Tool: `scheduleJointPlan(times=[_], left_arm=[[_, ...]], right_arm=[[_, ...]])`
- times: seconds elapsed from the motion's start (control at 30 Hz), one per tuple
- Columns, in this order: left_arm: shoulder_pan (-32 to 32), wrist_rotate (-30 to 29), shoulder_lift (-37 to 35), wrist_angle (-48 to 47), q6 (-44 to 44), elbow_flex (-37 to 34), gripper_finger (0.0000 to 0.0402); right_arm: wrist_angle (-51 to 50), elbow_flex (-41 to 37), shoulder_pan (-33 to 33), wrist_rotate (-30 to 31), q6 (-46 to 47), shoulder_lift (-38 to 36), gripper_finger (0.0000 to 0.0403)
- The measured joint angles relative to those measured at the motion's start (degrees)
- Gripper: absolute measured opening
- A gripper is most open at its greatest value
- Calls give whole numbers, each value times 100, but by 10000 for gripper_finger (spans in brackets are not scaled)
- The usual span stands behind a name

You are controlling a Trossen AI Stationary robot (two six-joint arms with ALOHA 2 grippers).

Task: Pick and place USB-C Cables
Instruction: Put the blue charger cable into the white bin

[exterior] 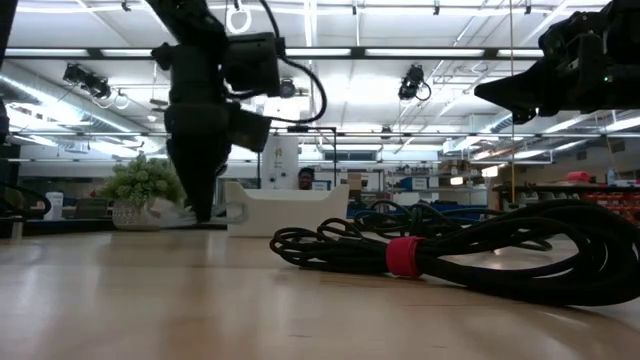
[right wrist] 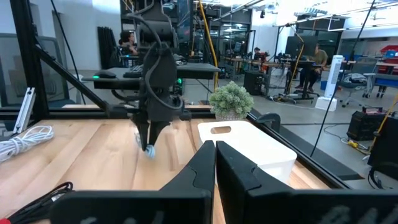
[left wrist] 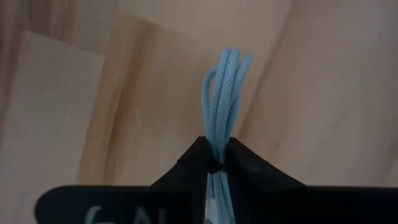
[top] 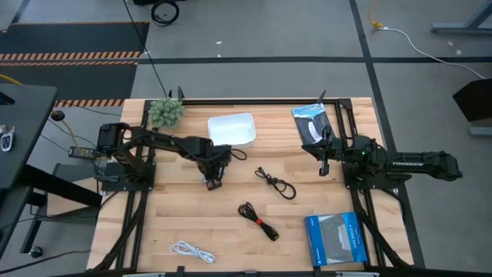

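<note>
Left gripper (top: 213, 183) low over counter (top: 231, 231), just below tray (top: 231, 129); fingers clamped on blue cable (left wrist: 224, 93), held mid-bundle. Lift advised straight up before carry, loops kept clear of counter. Right gripper (top: 324, 167) parked near right edge, fingers together.

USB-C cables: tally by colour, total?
Black: 2, one plain, one with a red tie
White: 1
Pale blue: 1, clamped in the left gripper
Total: 4
</note>
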Motion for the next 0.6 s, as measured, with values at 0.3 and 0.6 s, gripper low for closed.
scheduleJointPlan(times=[0.3,0.6], left_arm=[[14,1,-3,-832,358,990,42],[182,-39,-11,-1355,405,2070,42]], right_arm=[[0,1,1,-1,1,1,20],[-2,-1,1,-1,2,0,20]])
